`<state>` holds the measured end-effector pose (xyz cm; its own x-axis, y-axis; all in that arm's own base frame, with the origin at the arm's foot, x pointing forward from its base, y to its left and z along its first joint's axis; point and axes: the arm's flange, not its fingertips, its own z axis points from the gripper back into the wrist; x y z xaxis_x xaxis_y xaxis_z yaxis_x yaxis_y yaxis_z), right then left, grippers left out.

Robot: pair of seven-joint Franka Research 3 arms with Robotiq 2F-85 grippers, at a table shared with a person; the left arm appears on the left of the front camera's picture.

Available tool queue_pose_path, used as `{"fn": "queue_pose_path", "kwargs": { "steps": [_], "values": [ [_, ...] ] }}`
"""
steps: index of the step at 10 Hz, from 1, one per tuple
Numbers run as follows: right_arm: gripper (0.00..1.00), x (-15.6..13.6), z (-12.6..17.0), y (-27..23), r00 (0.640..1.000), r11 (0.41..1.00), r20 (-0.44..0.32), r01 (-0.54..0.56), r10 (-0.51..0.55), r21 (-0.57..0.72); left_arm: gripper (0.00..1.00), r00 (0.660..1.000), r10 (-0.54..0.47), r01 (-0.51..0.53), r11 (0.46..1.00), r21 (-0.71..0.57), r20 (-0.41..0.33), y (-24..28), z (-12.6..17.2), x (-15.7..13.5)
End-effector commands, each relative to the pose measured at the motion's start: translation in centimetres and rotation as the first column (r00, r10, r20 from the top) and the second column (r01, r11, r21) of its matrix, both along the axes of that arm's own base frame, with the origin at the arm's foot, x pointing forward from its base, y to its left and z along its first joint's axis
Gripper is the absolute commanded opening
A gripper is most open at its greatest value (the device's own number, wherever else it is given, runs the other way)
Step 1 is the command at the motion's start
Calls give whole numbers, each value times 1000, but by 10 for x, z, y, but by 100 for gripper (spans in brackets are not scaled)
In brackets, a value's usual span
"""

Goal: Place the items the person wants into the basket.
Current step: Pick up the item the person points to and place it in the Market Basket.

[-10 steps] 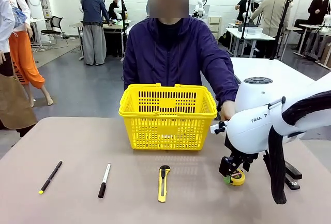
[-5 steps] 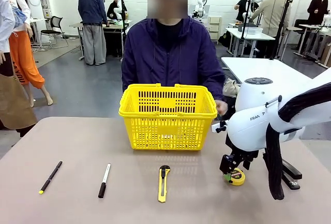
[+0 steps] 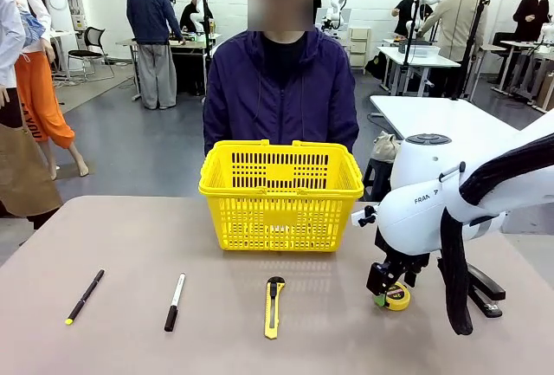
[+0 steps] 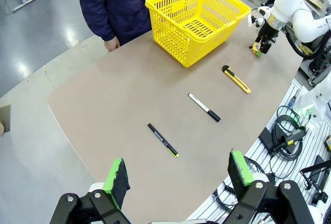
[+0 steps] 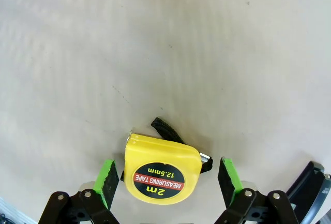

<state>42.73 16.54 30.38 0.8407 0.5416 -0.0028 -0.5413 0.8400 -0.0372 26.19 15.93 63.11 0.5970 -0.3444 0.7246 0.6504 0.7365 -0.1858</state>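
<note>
Since a moment ago the person [image 3: 281,98] has pulled a hand away from the right of the yellow basket [image 3: 281,186] and stands straight behind it. From left to right the table [image 3: 130,245] holds the black pen [image 3: 85,296], the marker [image 3: 175,302], the yellow knife [image 3: 273,307] and the little tape measure [image 3: 397,297], with the right gripper [image 5: 168,178] down over it, fingers apart, one on each side. The left gripper [image 4: 179,171] hangs high above the table, fingers spread wide, holding nothing.

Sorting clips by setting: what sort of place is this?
Probably a robotics lab: a white robot arm at a work table, more tables with people behind, bare grey floor.
</note>
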Motion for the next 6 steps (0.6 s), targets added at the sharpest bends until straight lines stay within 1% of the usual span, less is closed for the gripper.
{"fn": "queue_pose_path", "kwargs": {
  "steps": [1, 2, 3, 4, 5, 6],
  "values": [
    [41, 5, -2, 0, 999, 998, -2, -53, 53, -16, 100, 1000, -19, 19, 1000, -5, 12, 2, 0, 0],
    [41, 5, -2, 0, 999, 999, -2, -50, 50, -14, 100, 1000, -19, 19, 1000, -5, 12, 2, 0, 0],
    [0, 5, -3, 0, 999, 999, -3, -46, 46, -17, 100, 1000, -19, 19, 1000, -5, 12, 2, 0, 0],
    [38, 4, -2, 0, 999, 999, -5, -39, 39, -29, 100, 1000, -19, 19, 1000, -5, 12, 2, 0, 0],
    [0, 2, 0, 0, 1000, 999, -5, -30, 30, -37, 100, 1000, -19, 19, 1000, -5, 12, 2, 0, 0],
    [0, -5, 9, 2, 1000, 998, -4, -15, 15, -55, 100, 1000, -19, 19, 1000, -5, 12, 2, 0, 0]
  ]
}}
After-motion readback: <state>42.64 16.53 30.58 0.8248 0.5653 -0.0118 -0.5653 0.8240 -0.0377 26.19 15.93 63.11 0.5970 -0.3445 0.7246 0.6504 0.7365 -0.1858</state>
